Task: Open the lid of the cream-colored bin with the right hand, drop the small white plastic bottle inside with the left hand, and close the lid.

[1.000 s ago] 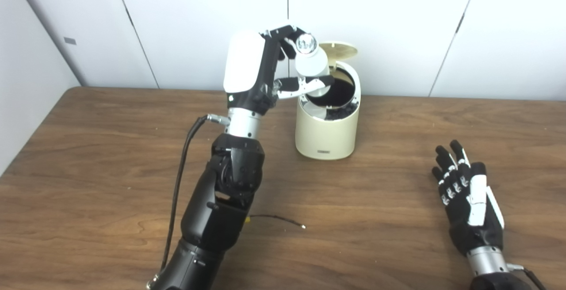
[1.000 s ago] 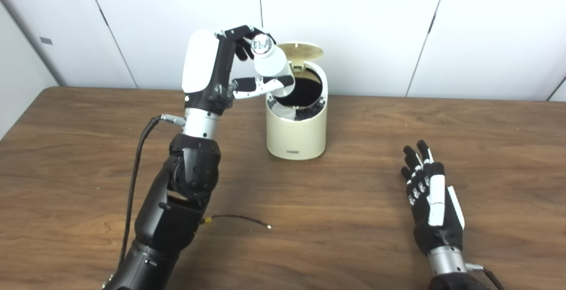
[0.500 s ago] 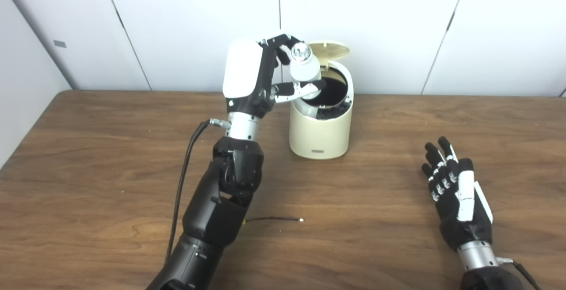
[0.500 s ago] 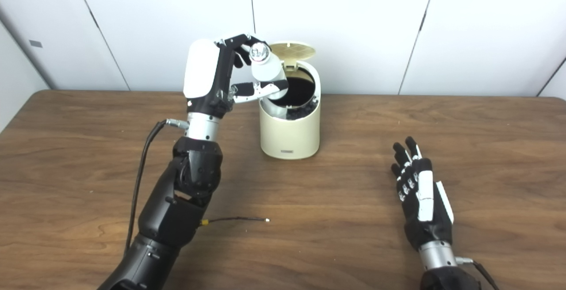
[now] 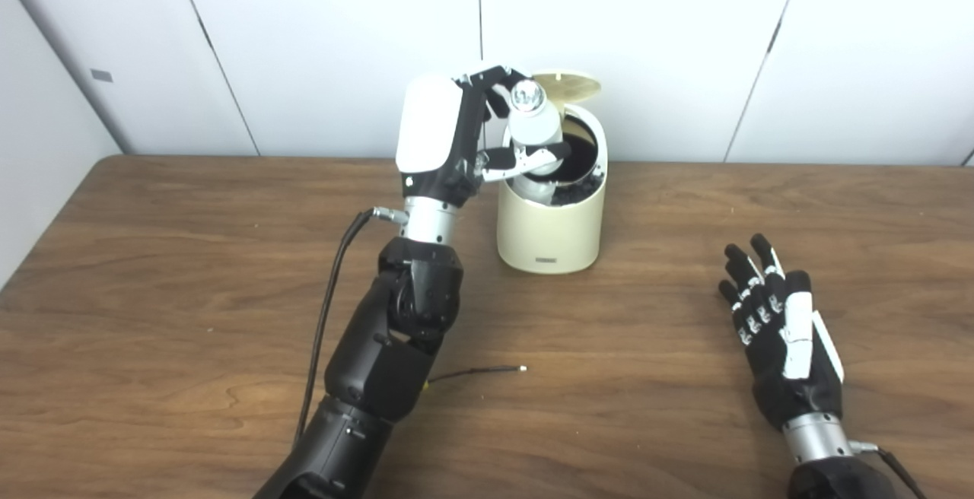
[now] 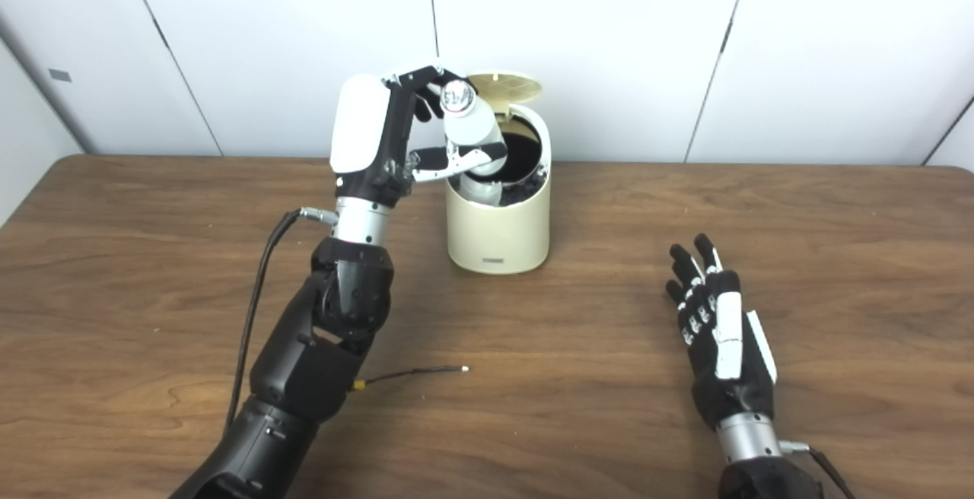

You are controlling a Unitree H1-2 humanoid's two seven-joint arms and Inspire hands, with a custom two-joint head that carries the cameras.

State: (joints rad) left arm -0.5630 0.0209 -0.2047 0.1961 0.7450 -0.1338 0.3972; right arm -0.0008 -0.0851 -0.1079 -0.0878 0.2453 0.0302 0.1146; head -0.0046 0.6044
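Note:
The cream-colored bin (image 5: pixel 550 227) stands at the back of the table with its round lid (image 5: pixel 567 85) tipped up and open. My left hand (image 5: pixel 464 134) is raised beside the bin's left rim and is shut on the small white plastic bottle (image 5: pixel 533 125). The bottle is tilted, silver cap up, with its lower end over the dark opening. My right hand (image 5: pixel 780 324) is held open and empty above the table at the front right, well apart from the bin. The same scene shows in the right eye view, with the bottle (image 6: pixel 470 128) over the bin (image 6: pixel 498 229).
A thin black wire (image 5: pixel 475 372) lies on the wooden table (image 5: pixel 647 377) in front of the bin. A black cable (image 5: pixel 327 316) hangs along my left forearm. White wall panels stand right behind the bin.
My left hand has moved right with the bottle, so its lower end now sits deeper over the bin's opening. The camera has shifted. My right hand has stayed above the table.

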